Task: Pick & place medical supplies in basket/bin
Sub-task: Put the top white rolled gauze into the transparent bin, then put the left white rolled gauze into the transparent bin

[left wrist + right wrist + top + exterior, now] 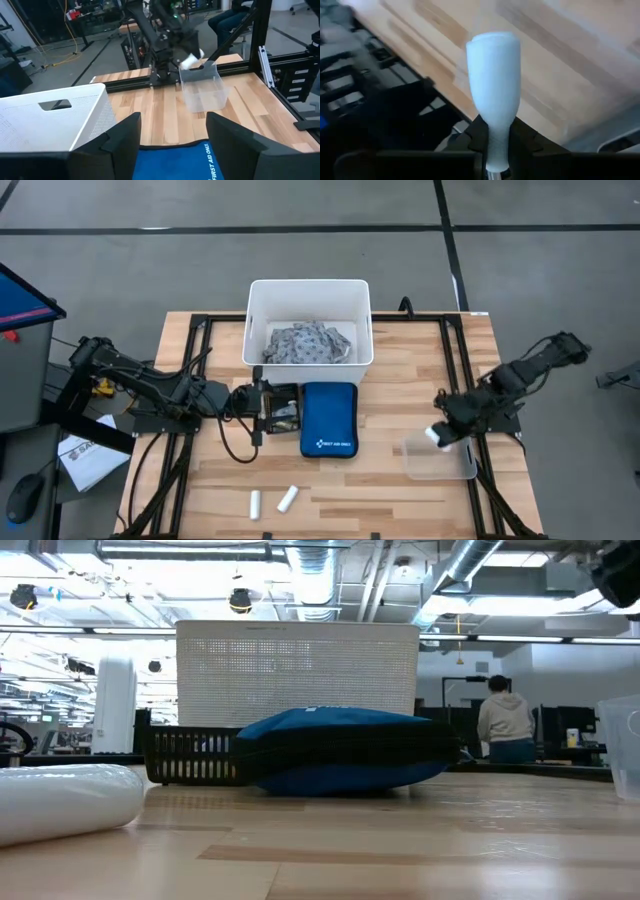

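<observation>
Now | wooden table [350, 480] | right gripper [437, 436] pinching white roll [492, 85] | left gripper [172, 145] half open | person [505, 720] behind

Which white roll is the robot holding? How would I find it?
Find the clear plastic bin near the table's right edge. Above its rim, the right gripper pinches one white roll; the two other rolls lie loose at the front edge.

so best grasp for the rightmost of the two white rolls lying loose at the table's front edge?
Grip the white roll mid-length, coming straight down, fingers closing across its short axis. It lies flat and tilted on the bare table, apart from its neighbour roll, so both long sides look free. Left gripper is probably nearer; right gripper already holds a roll.
</observation>
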Motion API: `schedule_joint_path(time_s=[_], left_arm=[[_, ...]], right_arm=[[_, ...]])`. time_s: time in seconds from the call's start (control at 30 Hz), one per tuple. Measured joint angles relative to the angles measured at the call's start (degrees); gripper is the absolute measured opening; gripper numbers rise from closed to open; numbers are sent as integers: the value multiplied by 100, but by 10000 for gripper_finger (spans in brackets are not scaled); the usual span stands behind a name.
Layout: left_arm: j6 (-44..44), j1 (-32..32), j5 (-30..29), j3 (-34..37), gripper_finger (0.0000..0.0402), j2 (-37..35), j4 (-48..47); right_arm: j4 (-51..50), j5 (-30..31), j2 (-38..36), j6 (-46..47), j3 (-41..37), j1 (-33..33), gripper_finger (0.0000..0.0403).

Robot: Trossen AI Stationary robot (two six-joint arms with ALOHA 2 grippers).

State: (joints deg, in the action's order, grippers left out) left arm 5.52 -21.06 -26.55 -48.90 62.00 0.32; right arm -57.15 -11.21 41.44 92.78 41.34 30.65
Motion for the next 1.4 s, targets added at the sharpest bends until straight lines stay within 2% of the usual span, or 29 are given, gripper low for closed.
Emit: schedule_joint_path(time_s=[0.13, 0.37, 0.57, 0.97, 1.1, 1.27, 1.4], left_arm=[[0, 0, -38, 0, 214, 0, 0], [-2, 0, -121, 0, 214, 0, 7], [-2, 0, -131, 0, 214, 0, 13], [-45, -9, -110, 0, 214, -2, 17], [-77, -129, 250, 0, 214, -15, -73], [-630, -700, 512, -299, 214, -63, -1355], [-1490, -1555, 650, -448, 214, 17, -2116]], right_arm=[[42, 229, 513, 666, 0, 779, 40], [69, 477, 1374, 1925, -101, 1766, 44], [88, 678, 1769, 2799, -133, 2345, 86], [297, 827, 1964, 2765, -133, 2182, 210], [829, 877, 1964, 2751, -133, 2172, 235], [1601, 1288, 1970, 2819, 108, 2175, 239], [1964, 1651, 1977, 2832, 333, 2129, 239]])
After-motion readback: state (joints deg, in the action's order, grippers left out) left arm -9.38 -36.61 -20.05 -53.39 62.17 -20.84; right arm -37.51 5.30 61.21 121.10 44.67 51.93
